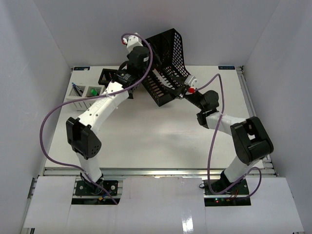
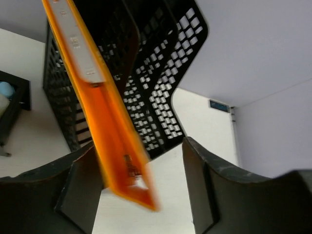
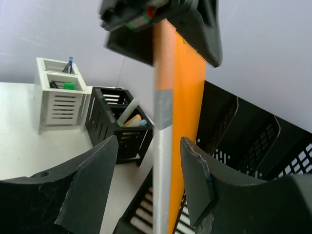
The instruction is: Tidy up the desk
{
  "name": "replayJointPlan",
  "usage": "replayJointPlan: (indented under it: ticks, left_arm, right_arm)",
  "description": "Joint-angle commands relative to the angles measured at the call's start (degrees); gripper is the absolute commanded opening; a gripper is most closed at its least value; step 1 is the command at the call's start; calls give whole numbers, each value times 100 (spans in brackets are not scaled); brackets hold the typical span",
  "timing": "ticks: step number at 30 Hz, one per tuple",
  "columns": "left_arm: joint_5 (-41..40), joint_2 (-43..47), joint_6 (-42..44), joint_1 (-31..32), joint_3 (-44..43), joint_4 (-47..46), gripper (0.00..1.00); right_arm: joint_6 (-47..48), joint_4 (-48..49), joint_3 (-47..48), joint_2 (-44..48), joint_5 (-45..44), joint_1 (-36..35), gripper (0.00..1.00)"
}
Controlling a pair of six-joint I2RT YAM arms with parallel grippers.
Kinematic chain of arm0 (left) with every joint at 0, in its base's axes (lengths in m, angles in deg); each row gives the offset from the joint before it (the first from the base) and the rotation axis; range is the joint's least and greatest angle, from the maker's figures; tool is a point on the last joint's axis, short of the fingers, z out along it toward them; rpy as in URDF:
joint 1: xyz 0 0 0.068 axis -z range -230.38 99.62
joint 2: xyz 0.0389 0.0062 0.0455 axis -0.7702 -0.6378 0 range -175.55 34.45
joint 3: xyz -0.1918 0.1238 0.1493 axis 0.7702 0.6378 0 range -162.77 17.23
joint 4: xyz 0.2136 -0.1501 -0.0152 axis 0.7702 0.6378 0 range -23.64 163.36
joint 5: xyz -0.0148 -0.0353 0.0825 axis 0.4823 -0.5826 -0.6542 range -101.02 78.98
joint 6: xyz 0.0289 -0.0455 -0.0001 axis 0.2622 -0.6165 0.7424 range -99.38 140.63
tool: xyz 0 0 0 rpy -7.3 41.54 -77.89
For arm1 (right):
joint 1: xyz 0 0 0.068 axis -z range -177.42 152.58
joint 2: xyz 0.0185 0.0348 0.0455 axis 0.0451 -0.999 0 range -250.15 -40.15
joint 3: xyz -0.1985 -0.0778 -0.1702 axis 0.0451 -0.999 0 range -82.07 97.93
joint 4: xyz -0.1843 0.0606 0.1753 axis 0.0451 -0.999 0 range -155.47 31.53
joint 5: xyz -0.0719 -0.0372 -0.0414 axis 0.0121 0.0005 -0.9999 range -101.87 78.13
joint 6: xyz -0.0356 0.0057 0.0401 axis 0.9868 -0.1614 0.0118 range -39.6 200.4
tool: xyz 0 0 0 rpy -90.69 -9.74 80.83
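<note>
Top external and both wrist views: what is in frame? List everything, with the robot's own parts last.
desk: one, white, beneath everything, enclosed by white walls
file rack: one, black mesh, far middle
folder: one, orange with a white spine, above the file rack
small bin: one, black mesh, left of the file rack
pen holder: one, white slatted, far left, with a green item inside
cables: two, purple, one looping along each arm
left pincer: black, open, folder end between its fingers
right pincer: black, open, facing the folder
</note>
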Motion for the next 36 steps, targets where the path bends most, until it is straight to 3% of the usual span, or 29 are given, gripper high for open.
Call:
replayJointPlan:
  ticks: [1,5,8,10,18,27,36]
  left_arm:
    - [-234,-283,-94,-3,-731,1200,62]
    - [-209,-444,-75,4,-950,1482,44]
    - [-178,-450,113,-1,-1061,1484,7]
    - [-154,-508,388,25,-1309,1488,0]
    - [-403,-859,1723,370,-2478,1459,0]
    - [-1346,-561,2803,814,-1276,-74,0]
    - [-1231,-358,3223,850,-219,-1342,0]
  right_arm:
    - [-13,1739,-672,814,-28,53,61]
    - [-63,1748,-1262,1394,7,112,61]
    - [-274,1739,-1738,1957,49,227,62]
    - [-521,1736,-1920,2200,73,320,62]
    - [-1004,1634,-2395,2680,92,584,61]
    - [-1395,1616,-2682,2903,302,1018,61]
    - [-1551,1621,-2947,2972,566,1180,59]
